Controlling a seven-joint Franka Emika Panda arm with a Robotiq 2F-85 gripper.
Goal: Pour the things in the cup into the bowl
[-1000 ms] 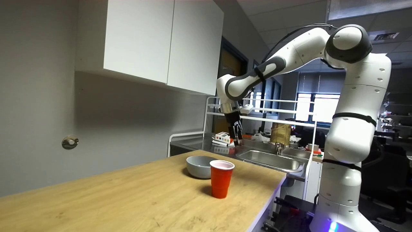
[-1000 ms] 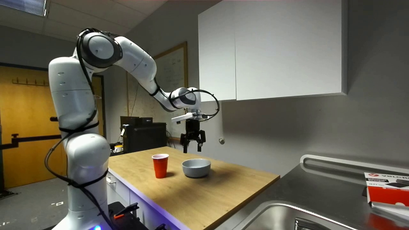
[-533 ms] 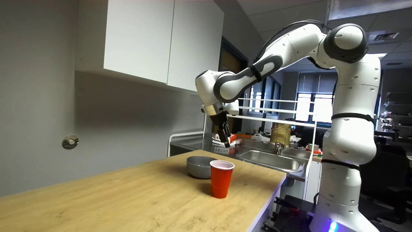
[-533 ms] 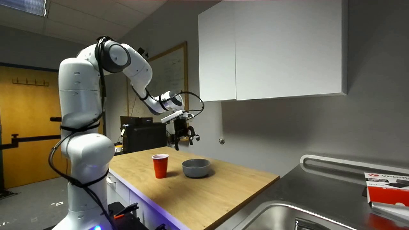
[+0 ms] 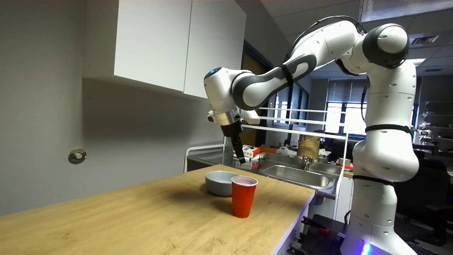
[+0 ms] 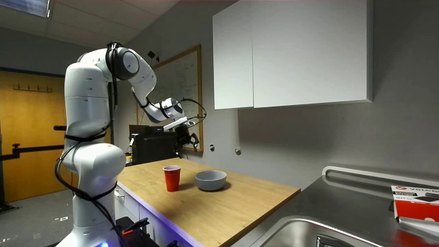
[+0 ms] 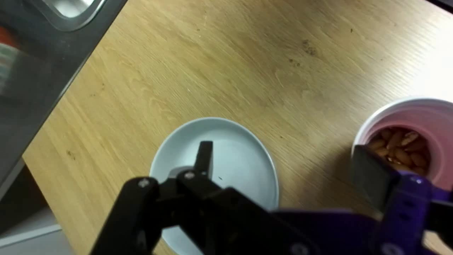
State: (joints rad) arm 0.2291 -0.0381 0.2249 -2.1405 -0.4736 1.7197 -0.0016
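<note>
Cup (image 7: 417, 117) shows almonds (image 7: 403, 153) only in the wrist view; claw (image 7: 286, 164) spread wide, empty.

Cup (image 6: 172, 179) and bowl (image 6: 210, 181) from opposite sides and above

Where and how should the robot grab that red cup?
Probably around the upper wall of the red cup, just below the rim, coming level from the side away from the bowl. The cup stands upright and widens upward, so it should resist slipping down through the jaws, and a side grip leaves the mouth free for pouring the nuts.
</note>
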